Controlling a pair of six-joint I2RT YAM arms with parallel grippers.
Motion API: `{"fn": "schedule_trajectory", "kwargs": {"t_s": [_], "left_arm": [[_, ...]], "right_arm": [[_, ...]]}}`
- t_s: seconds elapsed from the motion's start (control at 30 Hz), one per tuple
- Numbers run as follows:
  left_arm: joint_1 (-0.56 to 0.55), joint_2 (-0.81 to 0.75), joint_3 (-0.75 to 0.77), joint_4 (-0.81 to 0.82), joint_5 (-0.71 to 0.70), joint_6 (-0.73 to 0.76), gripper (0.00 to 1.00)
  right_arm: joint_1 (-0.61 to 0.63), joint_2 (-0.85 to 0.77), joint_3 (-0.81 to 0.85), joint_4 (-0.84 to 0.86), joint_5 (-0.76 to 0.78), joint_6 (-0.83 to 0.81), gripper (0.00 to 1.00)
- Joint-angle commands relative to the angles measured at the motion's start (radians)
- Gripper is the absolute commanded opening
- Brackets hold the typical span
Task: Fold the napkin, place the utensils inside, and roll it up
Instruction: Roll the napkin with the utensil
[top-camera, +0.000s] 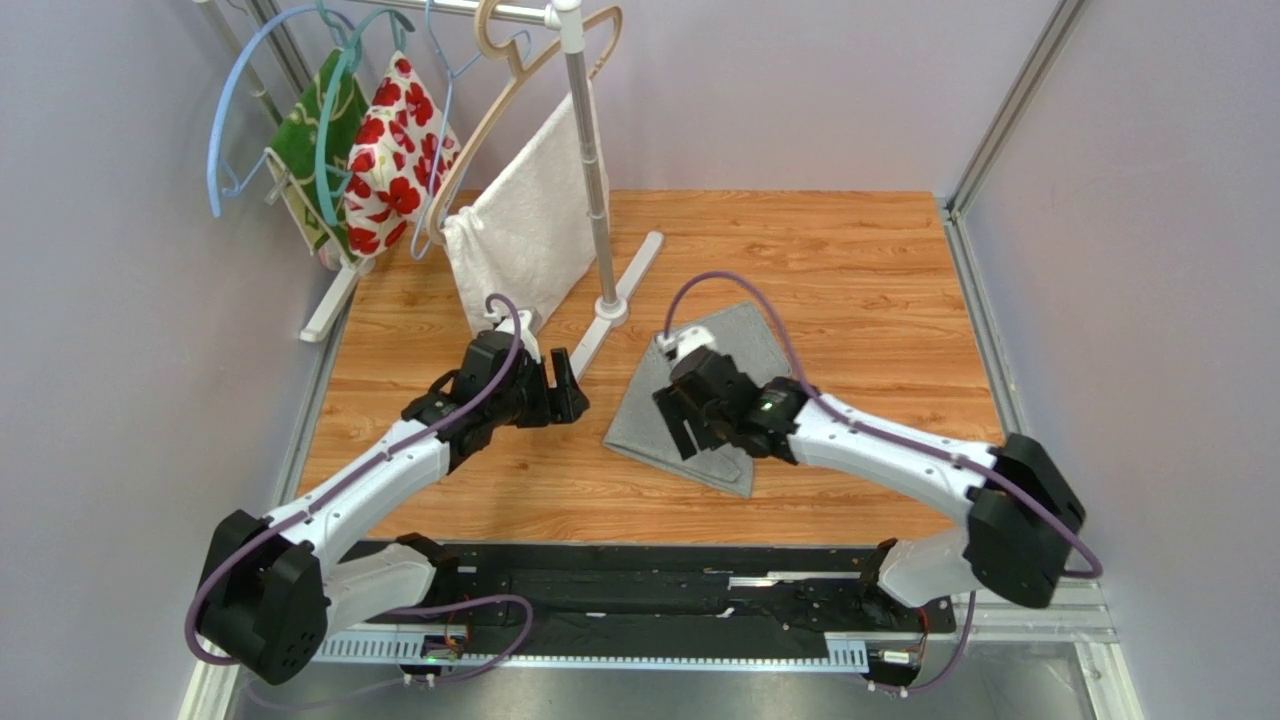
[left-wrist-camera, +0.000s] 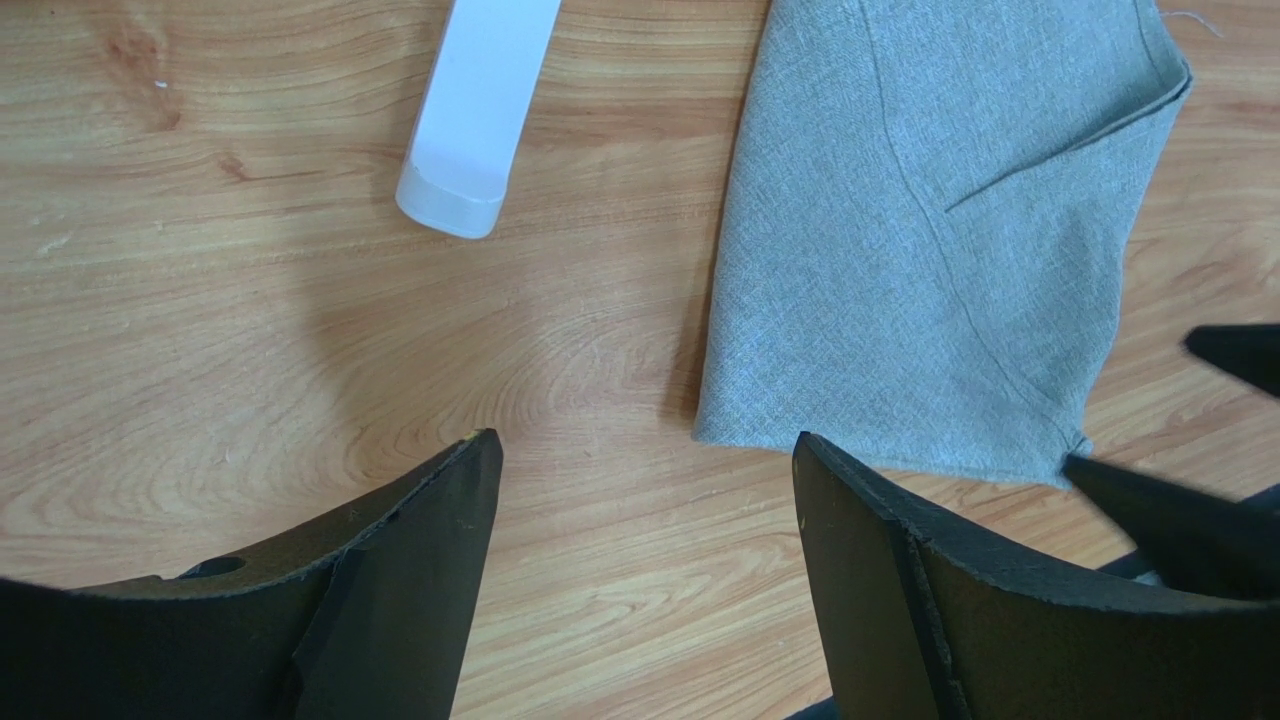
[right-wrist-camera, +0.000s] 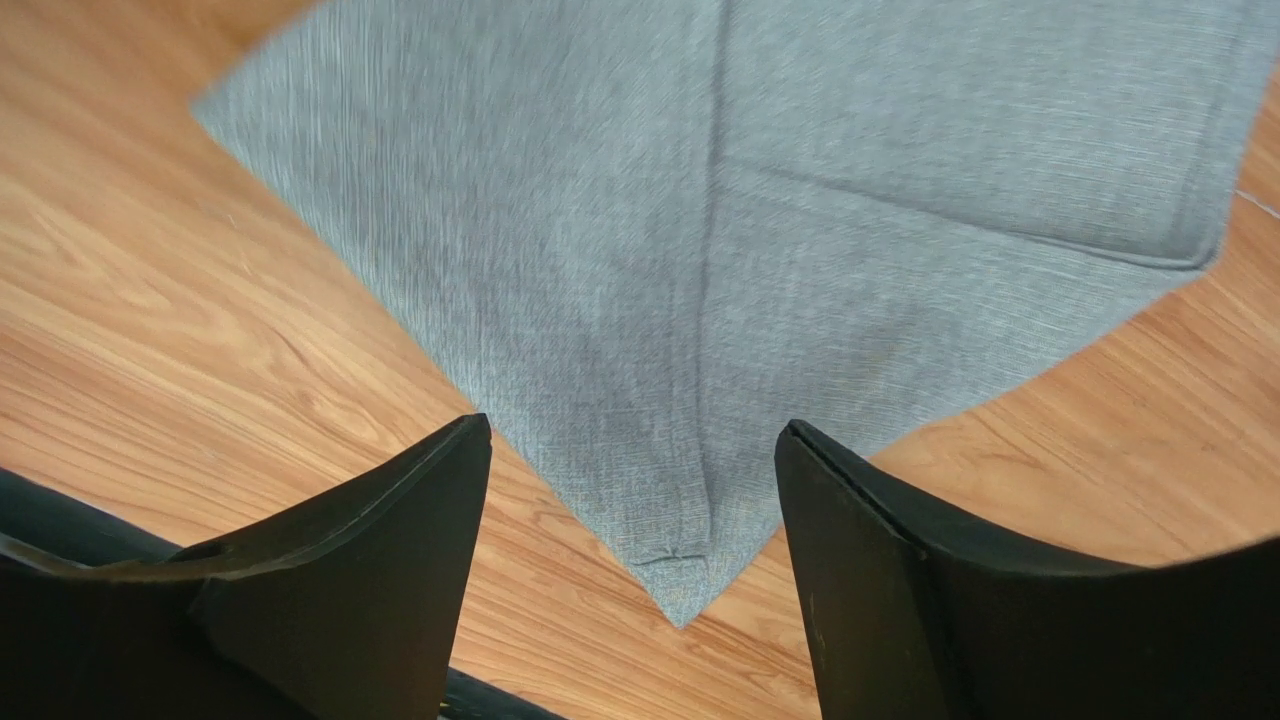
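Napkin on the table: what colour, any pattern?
Plain grey napkin, no pattern; clearest in the right wrist view.

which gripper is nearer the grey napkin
Right. The right gripper is directly above the napkin, a corner between its open fingers; the left gripper is off its left edge, over the table.

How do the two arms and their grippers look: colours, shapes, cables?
Both the left arm and the right arm have white links with bulky black joints. A thin purple cable loops along each. The left gripper and right gripper are black, with two broad, matte, wedge-shaped fingers. No markings are visible.
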Motion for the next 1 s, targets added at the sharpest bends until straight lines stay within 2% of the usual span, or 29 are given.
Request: {"fn": "schedule_trajectory", "kwargs": {"t_s": [0.0,0.13,0.27,0.73,0.87,0.97], "left_arm": [[0.013,-0.055,-0.016,-0.001,-0.022,-0.026,0.80],[0.023,-0.088,-0.036,-0.013,-0.026,-0.027,0.80],[0.032,-0.101,-0.041,-0.030,-0.026,-0.020,0.80],[0.051,-0.091,-0.040,-0.031,-0.019,-0.012,0.80],[0.052,-0.081,-0.041,-0.030,-0.019,-0.011,0.80],[0.056,-0.080,-0.037,-0.033,-0.015,-0.008,0.80]], "right_arm": [[0.110,0.099,0.020,0.047,0.133,-0.196,0.73],[0.149,0.132,-0.003,0.111,0.134,-0.252,0.72],[0.167,0.160,-0.020,0.151,0.111,-0.297,0.61],[0.224,0.204,-0.073,0.167,0.058,-0.337,0.60],[0.225,0.247,-0.059,0.167,0.081,-0.334,0.52],[0.224,0.283,-0.040,0.159,0.117,-0.328,0.50]]}}
